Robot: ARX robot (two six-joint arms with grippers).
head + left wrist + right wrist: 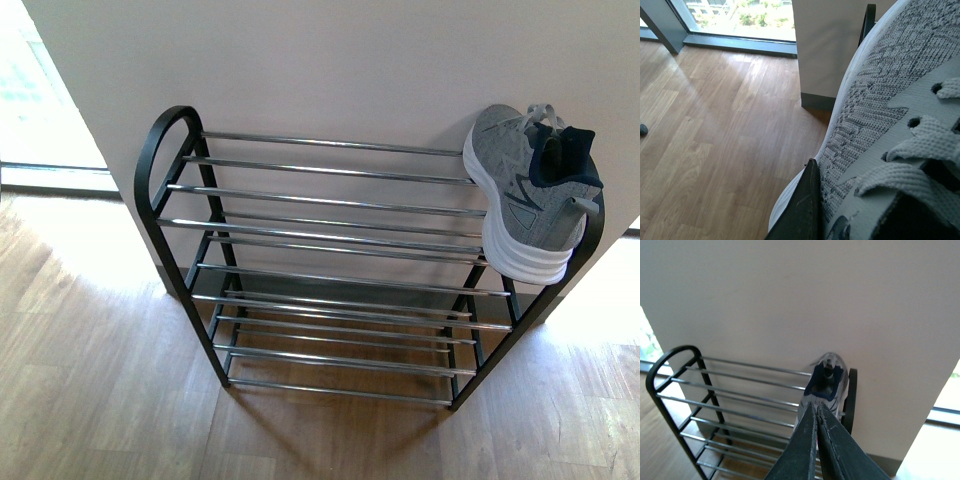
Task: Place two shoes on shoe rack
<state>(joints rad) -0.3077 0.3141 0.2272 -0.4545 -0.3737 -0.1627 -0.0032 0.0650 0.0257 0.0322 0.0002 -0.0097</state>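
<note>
Left claw [855, 182]: seems to pinch the second shoe [880, 100].
Right claw [817, 407]: pressed together, first shoe [525, 190] ahead.
Advice: land the sole flat across the shoe rack [320, 199] bars.

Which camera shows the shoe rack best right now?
The front view: it shows the whole shoe rack, all tiers and both ends, with one shoe at its right end. The right wrist view catches only part of it behind the shut right gripper. The left wrist view is mostly filled by the other shoe.
</note>
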